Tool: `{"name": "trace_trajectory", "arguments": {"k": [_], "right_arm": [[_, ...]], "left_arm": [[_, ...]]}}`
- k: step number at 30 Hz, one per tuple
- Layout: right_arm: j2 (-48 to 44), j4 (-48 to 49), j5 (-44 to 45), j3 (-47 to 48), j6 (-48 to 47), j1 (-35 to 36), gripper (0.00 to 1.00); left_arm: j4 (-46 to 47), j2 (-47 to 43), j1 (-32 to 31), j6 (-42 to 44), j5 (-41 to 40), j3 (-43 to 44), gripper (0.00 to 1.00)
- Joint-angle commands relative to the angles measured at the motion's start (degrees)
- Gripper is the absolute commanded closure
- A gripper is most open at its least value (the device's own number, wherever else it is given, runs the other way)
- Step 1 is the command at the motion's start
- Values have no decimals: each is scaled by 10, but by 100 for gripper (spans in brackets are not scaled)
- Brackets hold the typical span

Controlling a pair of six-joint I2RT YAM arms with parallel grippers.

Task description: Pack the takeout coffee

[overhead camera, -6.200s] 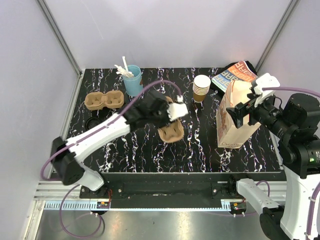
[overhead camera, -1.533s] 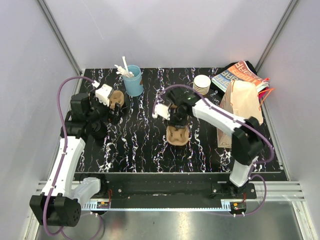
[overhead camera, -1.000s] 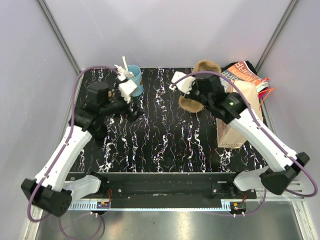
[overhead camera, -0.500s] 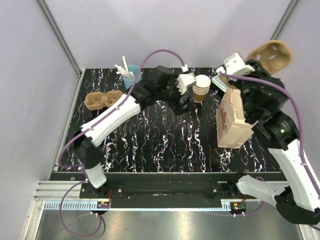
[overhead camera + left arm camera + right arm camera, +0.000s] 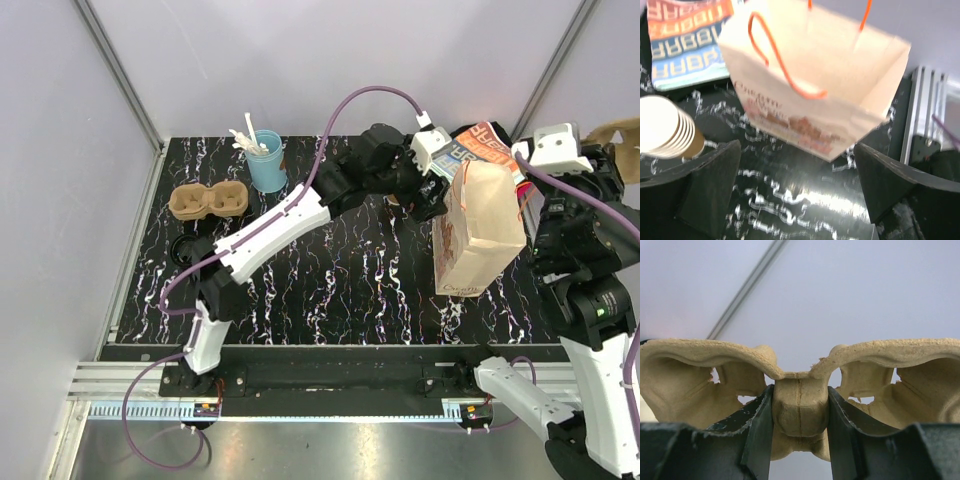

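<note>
we can't spot the coffee cup, just the cup stack (image 5: 665,127) by the bag (image 5: 840,65). left gripper (image 5: 800,172) gapes empty; right gripper (image 5: 800,422) clamps the pulp carrier (image 5: 695,370). it's probably light and crushable: we'd pinch mid-wall gently.

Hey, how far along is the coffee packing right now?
Nothing looks packed: the paper bag stands open, and what shows of its inside is empty. In hand: the right fingers are shut on a cardboard cup tray held in the air; the left fingers are open and empty, facing the bag beside the cup stack. Left: bagging the coffee; no single coffee cup shows.
</note>
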Motion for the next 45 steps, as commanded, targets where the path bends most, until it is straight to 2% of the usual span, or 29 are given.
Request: {"name": "trace_trajectory", "arguments": {"k": [1, 13, 16, 19, 20, 22, 23, 27, 38, 45], "right_arm": [[-4, 30, 14, -12, 7, -20, 67], [-5, 11, -5, -18, 42, -43, 68], [-6, 8, -6, -19, 43, -45, 68], [-6, 6, -8, -18, 47, -46, 69], [-7, 6, -8, -18, 47, -47, 69], [-7, 4, -9, -18, 50, -47, 69], [-7, 3, -9, -18, 50, -47, 69], [-3, 2, -15, -15, 55, -47, 69], [17, -23, -43, -1, 69, -47, 71], [29, -69, -105, 10, 105, -46, 71]], "left_arm": [[58, 31, 0, -42, 18, 59, 1], [104, 96, -2, -61, -38, 130, 11], [109, 110, -2, -65, -38, 146, 19], [109, 121, -2, -69, -40, 151, 34], [109, 123, -2, -71, -42, 153, 49], [108, 124, -2, -72, -43, 153, 63], [103, 124, -2, -71, -44, 153, 74], [88, 109, -2, -67, -62, 143, 90], [40, -8, -2, -13, -130, 46, 93], [2, -73, 0, 28, -159, -19, 94]]}}
